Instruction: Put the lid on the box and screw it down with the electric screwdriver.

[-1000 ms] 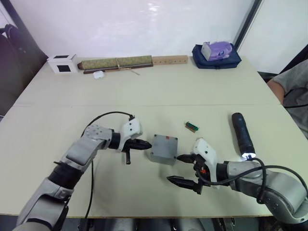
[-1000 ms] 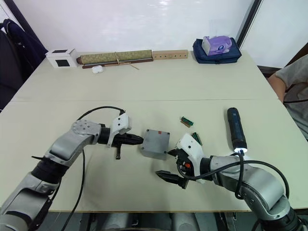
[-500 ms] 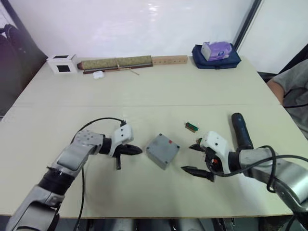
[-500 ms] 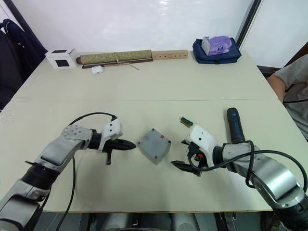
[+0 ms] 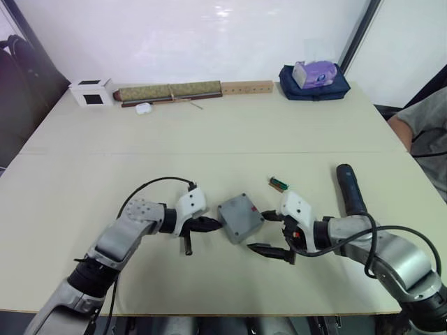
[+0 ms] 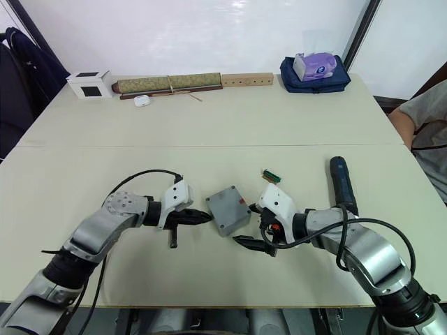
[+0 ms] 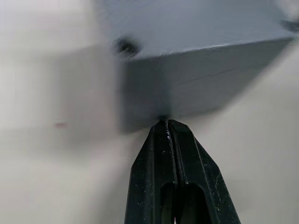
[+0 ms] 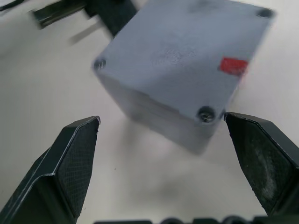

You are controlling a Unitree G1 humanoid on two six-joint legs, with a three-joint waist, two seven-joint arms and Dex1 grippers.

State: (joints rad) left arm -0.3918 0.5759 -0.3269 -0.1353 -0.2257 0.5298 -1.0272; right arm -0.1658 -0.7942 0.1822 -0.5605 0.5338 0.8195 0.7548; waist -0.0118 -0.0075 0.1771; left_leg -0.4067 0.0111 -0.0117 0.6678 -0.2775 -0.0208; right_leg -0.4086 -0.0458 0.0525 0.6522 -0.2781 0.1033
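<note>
On the table's far left corner sits a white cube with a black square face (image 5: 91, 91), with a long rolled mat (image 5: 167, 91) and a wooden strip (image 5: 246, 86) lined up beside it along the back edge, well out of the way of the work.

Nearer, the left gripper (image 5: 209, 224) has its two black fingers pressed flat together, holding nothing. In its wrist view the tip is right at the lower side wall of the box (image 7: 196, 56), touching it or just short of it. I take it for a prod, steadying or turning the box rather than grasping it.

The box (image 5: 240, 217) lies on the table between the two arms, turned cornerwise, its grey face with screw holes at the corners and a red mark upward. A seam runs along its side, so the lid may already be seated, though I cannot say for sure.

The right gripper (image 5: 273, 234) is spread wide and empty, one finger close by the box's corner, the other lower, bracketing that side, probably to square it up.

A small green strip (image 5: 278, 184) lies just behind. The electric screwdriver (image 5: 351, 189) lies further right, untouched.
</note>
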